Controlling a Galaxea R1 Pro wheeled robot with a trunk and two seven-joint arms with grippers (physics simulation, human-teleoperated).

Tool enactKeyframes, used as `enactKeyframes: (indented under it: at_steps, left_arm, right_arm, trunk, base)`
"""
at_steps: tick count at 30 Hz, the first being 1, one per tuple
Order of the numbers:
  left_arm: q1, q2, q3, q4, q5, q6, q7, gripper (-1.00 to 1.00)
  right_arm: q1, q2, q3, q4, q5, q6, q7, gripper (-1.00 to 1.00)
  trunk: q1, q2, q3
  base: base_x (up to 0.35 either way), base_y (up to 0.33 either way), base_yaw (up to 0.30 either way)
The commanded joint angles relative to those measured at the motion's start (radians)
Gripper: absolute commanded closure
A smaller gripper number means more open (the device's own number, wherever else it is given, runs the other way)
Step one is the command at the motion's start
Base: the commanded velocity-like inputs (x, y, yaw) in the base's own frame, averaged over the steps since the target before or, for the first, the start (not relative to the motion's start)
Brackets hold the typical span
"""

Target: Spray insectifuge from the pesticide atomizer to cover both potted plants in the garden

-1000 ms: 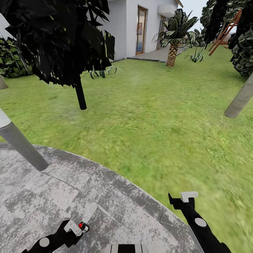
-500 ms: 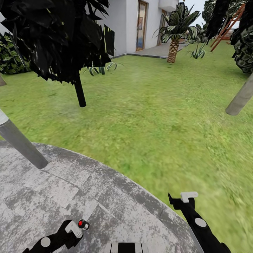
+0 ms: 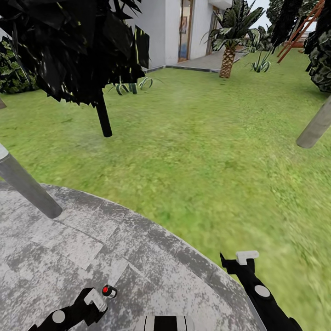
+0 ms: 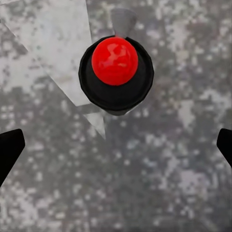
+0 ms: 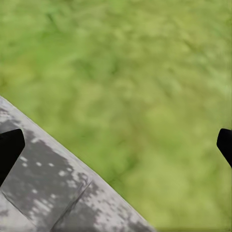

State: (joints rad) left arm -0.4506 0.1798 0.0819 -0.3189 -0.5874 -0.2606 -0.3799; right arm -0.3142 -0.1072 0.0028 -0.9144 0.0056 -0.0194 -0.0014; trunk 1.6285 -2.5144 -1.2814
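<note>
The potted plants are out of view. I stand on the round grey mottled patio (image 3: 69,248) at its edge with the lawn (image 3: 193,138) of the garden. My left gripper (image 3: 99,299) hangs low over the paving, open, its dark fingertips (image 4: 9,150) wide apart at the wrist view's edges. The pesticide atomizer, with its black and red top (image 4: 116,72), sits just ahead of it, over the stone. My right gripper (image 3: 239,263) is open over the patio rim, with grass and paving between its fingertips (image 5: 9,147).
A dark-leaved tree (image 3: 103,117) stands on the lawn ahead left. Grey posts rise at the left (image 3: 27,188) and at the right (image 3: 315,126). Far off are a white house (image 3: 170,27), a scaly palm (image 3: 227,59) and low spiky plants (image 3: 133,86).
The whole view has shifted a little: the house, tree and patio edge slid upward in the picture, so the camera moved. Both arms keep the same pose.
</note>
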Motion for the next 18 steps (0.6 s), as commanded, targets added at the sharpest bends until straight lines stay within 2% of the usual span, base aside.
enactKeyframes:
  at_steps: [1,13,18]
  left_arm:
    - [0.000,0.000,0.009,0.000,-0.010,-0.005,-0.005,-1.00]
    - [0.000,-0.002,0.008,0.000,-0.009,-0.005,-0.005,-1.00]
    - [0.000,-0.006,0.007,0.000,-0.011,-0.005,-0.004,-1.00]
  right_arm:
    - [0.000,0.000,0.000,0.000,0.001,-0.002,0.000,-1.00]
    - [0.000,0.000,0.000,0.000,0.001,-0.002,0.000,-1.00]
    - [0.000,0.000,0.000,0.000,0.001,-0.002,0.000,-1.00]
  trunk:
    - [0.000,0.000,-0.001]
    - [0.000,0.000,-0.001]
    - [0.000,0.000,-0.001]
  base:
    - [0.000,0.000,0.000]
    - [0.000,0.000,0.000]
    - [0.100,0.000,0.000]
